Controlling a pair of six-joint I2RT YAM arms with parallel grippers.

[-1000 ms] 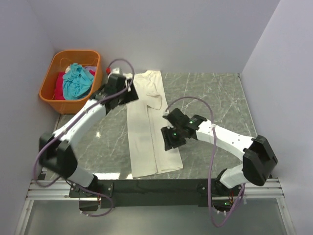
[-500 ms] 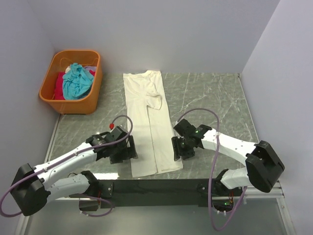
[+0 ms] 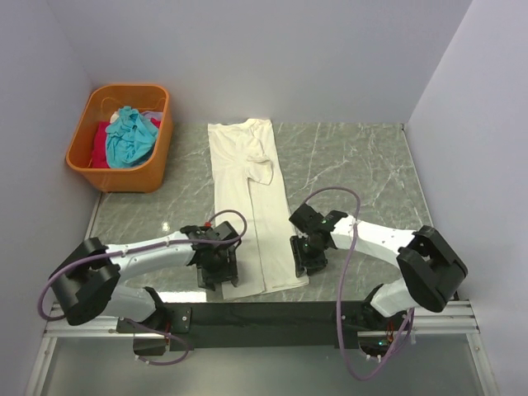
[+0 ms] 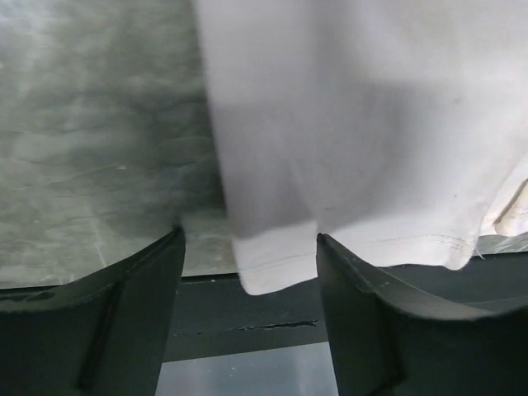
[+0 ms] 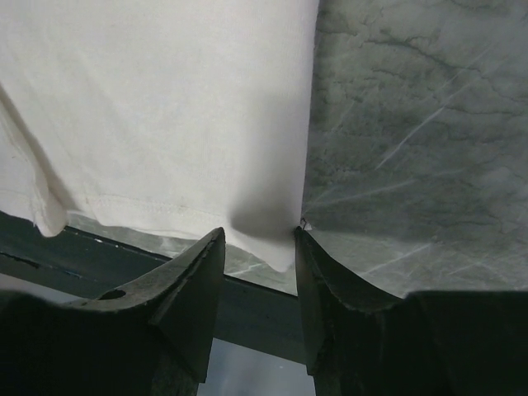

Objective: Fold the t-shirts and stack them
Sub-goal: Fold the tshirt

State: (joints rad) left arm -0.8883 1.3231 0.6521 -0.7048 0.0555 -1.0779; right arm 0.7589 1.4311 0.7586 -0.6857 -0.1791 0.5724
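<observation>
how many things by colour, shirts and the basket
cream t-shirt, on the table: 1
teal t-shirt, in the basket: 1
red t-shirt, in the basket: 1
orange basket: 1
total: 4 visible

Shirt (image 3: 247,206) lies flat on the tabletop (image 3: 363,165), running from between the two claws away to the far edge. Left claw (image 3: 219,275) straddles its near left corner; right claw (image 3: 306,261) straddles its near right corner. Basket (image 3: 82,165), holding heaped shirts (image 3: 128,136), stands well beyond and left of the left claw.
</observation>
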